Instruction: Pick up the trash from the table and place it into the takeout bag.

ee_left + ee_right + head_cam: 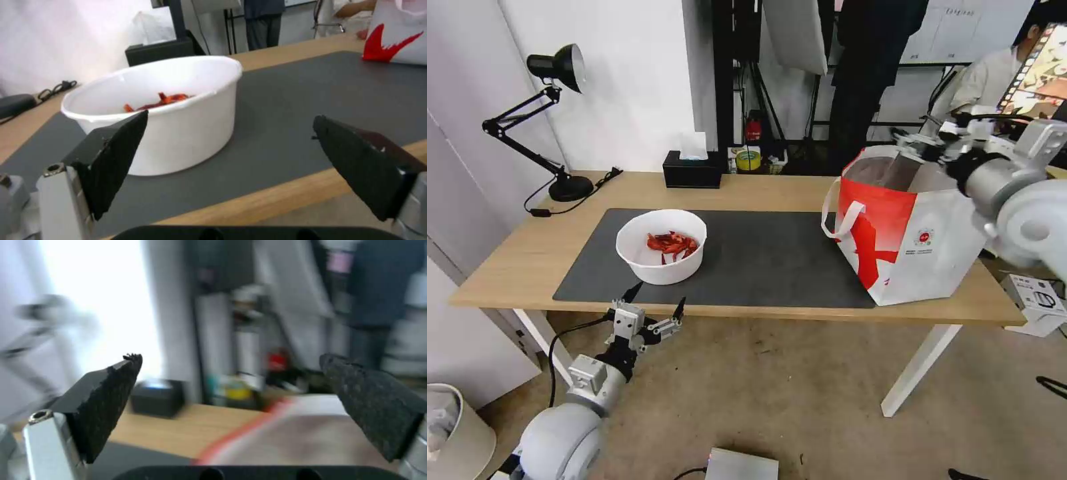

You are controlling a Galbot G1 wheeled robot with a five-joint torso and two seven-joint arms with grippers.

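Right now the left gripper (656, 302) is held wide open and empty just before the bowl (661, 245) on the surface (774, 190), so the red scraps (672, 243) could be spilled if it is tipped, while the right gripper (231, 373), open and empty too, is held over the bag (907, 233).

Silver-grey arms, black-tipped grippers

Left gripper (656, 298): pointed black pads, silver hex-screwed bracket, black cable; right gripper (231, 363): rough black pads.

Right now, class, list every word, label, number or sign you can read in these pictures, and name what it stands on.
No text can be read anywhere.
Takeout bag: small red round logo with print beneath, too small to read.
White box on the floor, right of the table: dark markings, too small to read.
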